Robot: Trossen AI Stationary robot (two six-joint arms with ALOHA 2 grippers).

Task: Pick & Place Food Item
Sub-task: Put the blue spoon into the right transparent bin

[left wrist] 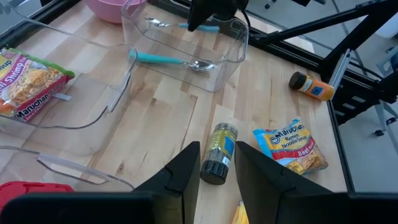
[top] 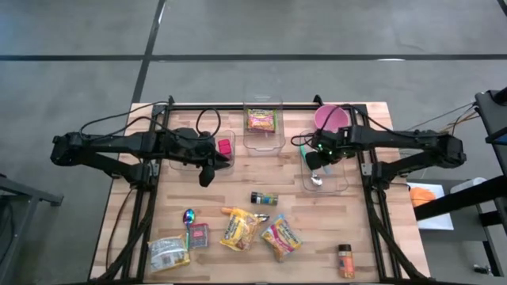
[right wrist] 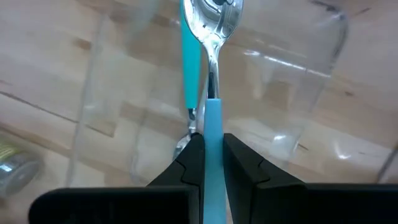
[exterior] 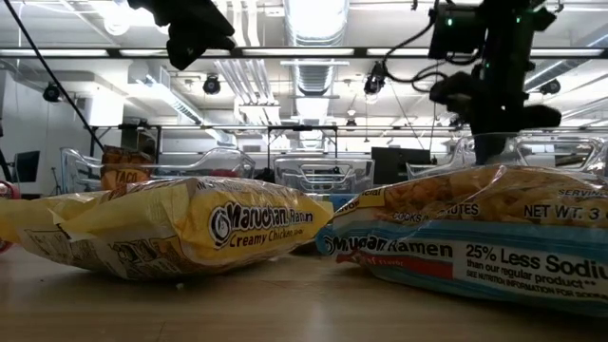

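Teal-handled spoon [right wrist: 211, 124] is clamped in the right gripper [right wrist: 210, 155] jaws above the clear bin [top: 342, 184] on the worktop's right, where another spoon [right wrist: 191, 62] lies. The left gripper [left wrist: 216, 165] hangs with jaws slightly apart, empty, tilted toward the spice jar [left wrist: 219, 155]. Ramen packets [top: 240, 229] lie near the worktop's [top: 372, 214] front edge.

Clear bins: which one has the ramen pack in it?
The middle clear bin, at the table's back edge, holds the ramen pack. The left bin holds a red item, the right bin spoons.
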